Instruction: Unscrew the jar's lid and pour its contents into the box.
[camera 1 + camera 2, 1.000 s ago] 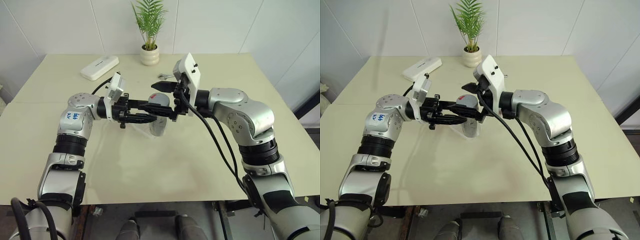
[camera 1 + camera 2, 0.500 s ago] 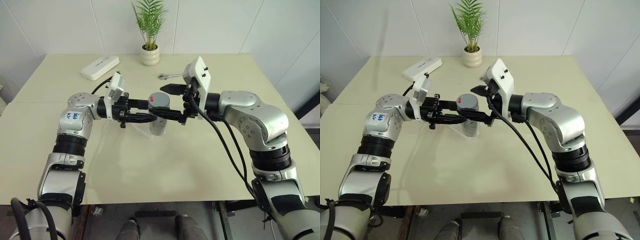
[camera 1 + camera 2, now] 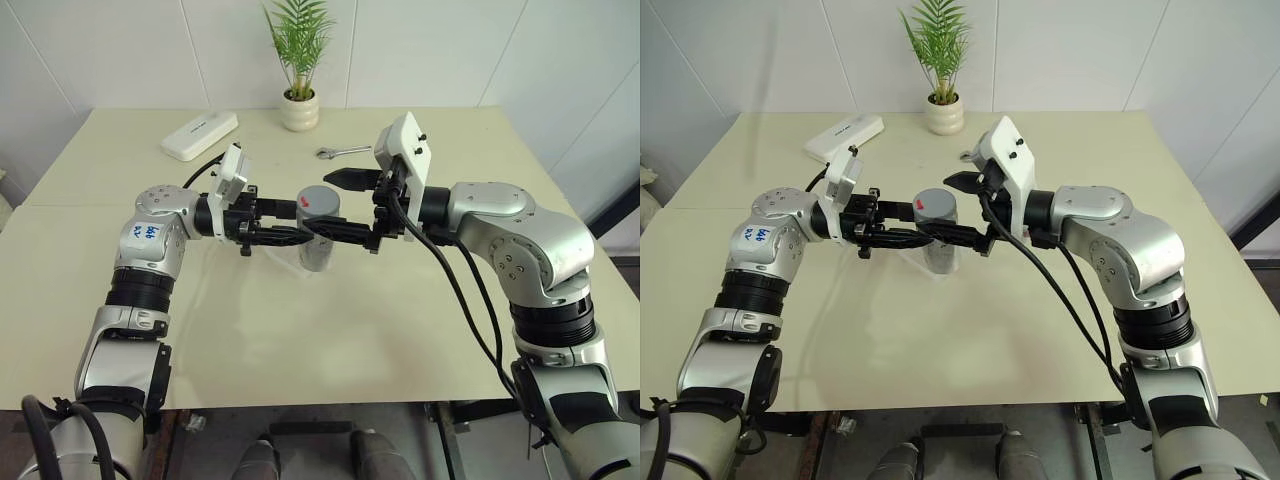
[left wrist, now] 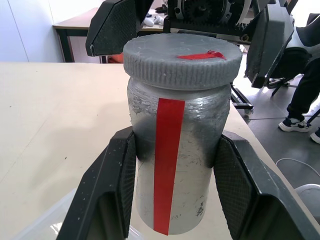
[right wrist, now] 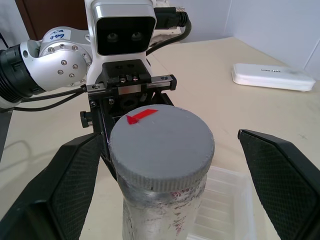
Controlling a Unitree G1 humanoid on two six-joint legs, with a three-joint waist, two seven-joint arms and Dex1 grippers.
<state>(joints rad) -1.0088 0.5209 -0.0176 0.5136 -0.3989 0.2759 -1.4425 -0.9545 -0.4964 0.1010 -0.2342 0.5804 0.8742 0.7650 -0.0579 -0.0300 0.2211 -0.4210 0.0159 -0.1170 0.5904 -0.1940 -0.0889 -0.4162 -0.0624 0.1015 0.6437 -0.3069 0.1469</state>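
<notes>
On the far left of the table [image 3: 120,330] lies a white oblong case [image 3: 199,135]. Nearer the middle, the left gripper [image 4: 172,165] reaches in from the left and clamps the jar [image 4: 177,170] by its silvery body, fingers [image 4: 112,185] pressed on either side of the red stripe, holding it upright above the table. The grey ribbed lid [image 4: 182,60], with its red mark, sits on the jar's top. The clear plastic box [image 5: 225,202] lies on the table just under and beside the jar. Far behind stands a potted plant [image 3: 299,60], with a wrench [image 3: 340,152] to its right. The right gripper [image 5: 165,165] reaches in from the right, jaws spread wide on either side of the lid, apart from it.
</notes>
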